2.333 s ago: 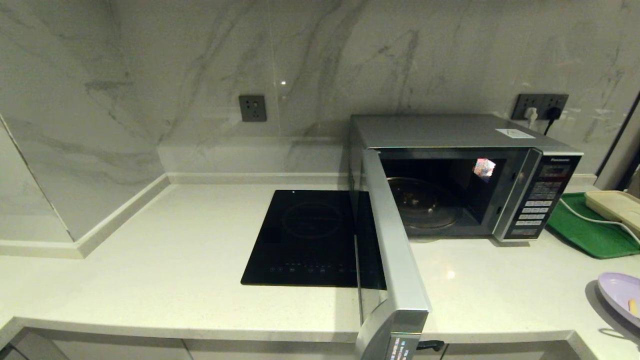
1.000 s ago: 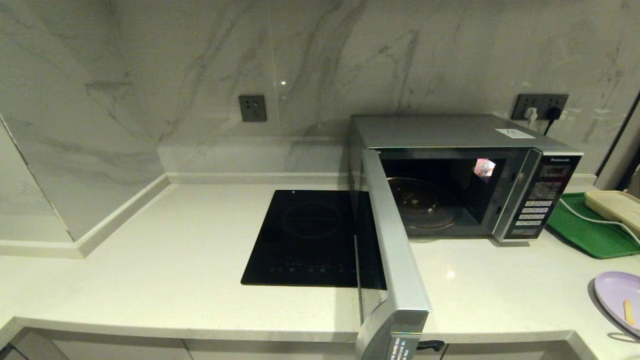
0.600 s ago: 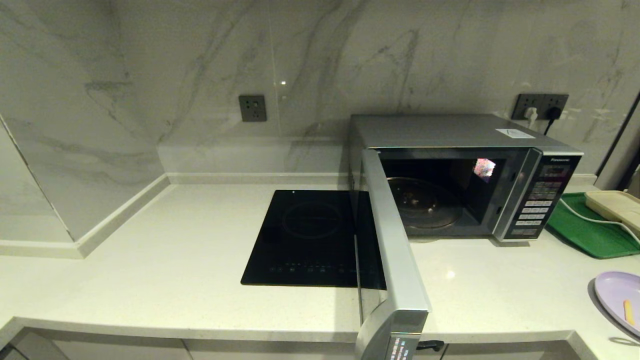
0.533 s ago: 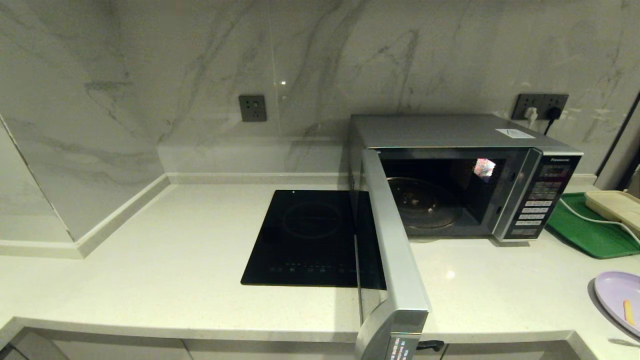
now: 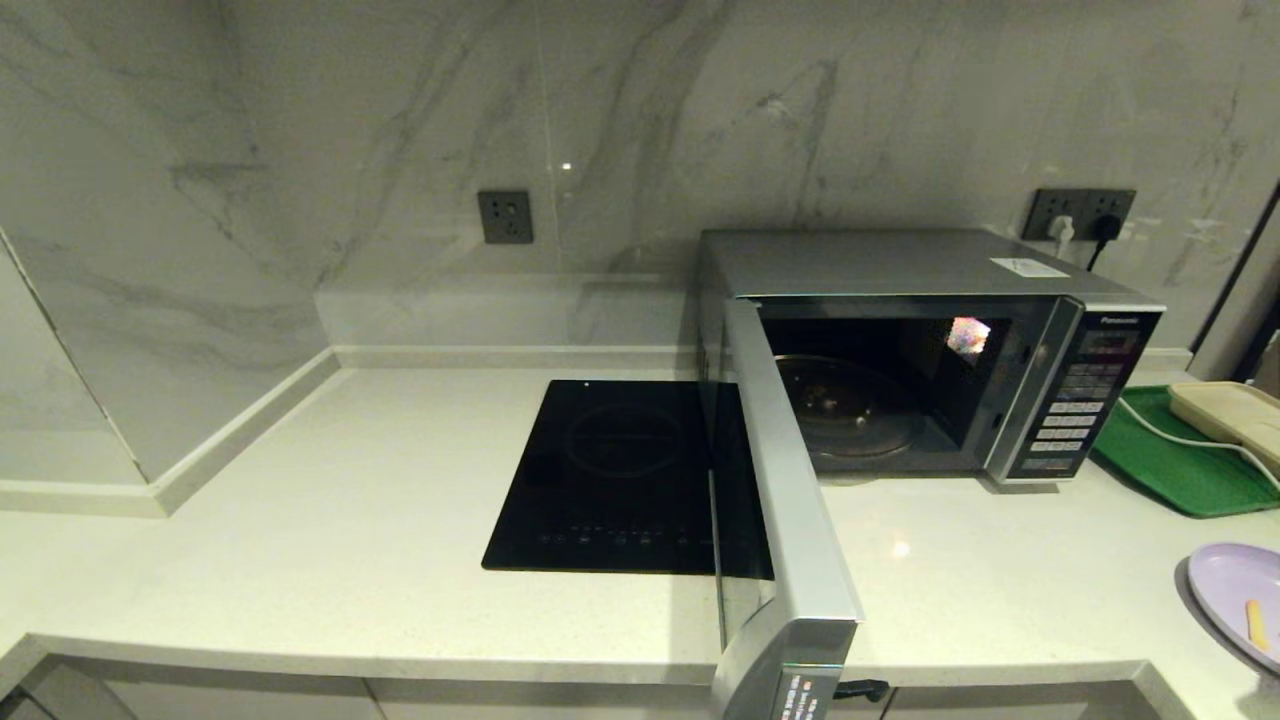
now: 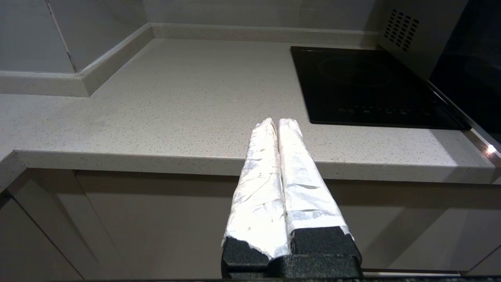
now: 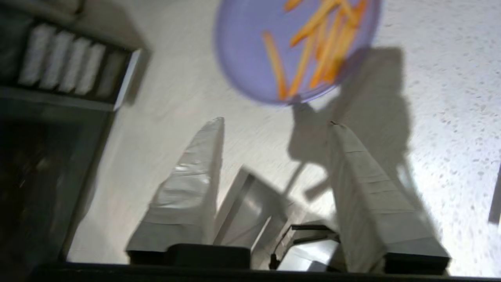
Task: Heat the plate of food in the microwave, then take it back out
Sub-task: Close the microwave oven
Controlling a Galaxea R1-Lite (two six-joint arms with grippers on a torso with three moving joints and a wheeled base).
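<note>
The microwave (image 5: 900, 265) stands at the back right of the counter with its door (image 5: 790, 520) swung wide toward me, and its glass turntable (image 5: 845, 405) is bare. The pale lavender plate of food (image 5: 1235, 600) lies flat on the counter at the far right, in front of the microwave. In the right wrist view the plate (image 7: 250, 58) carries several fries (image 7: 313, 51). My right gripper (image 7: 276, 122) hovers open above the counter, just short of the plate's rim, holding nothing. My left gripper (image 6: 277, 120) is shut and parked above counter height before the counter's front edge, left of the cooktop.
A black induction cooktop (image 5: 620, 475) is set into the counter left of the open door. A green tray (image 5: 1170, 465) with a cream appliance (image 5: 1225, 410) and its cable sits right of the microwave. Wall sockets (image 5: 1085, 212) are behind it.
The plate, raised and tilted two seconds ago, now lies flat on the counter. The shadow beside it has slipped toward the lower right corner. The microwave door has not moved.
</note>
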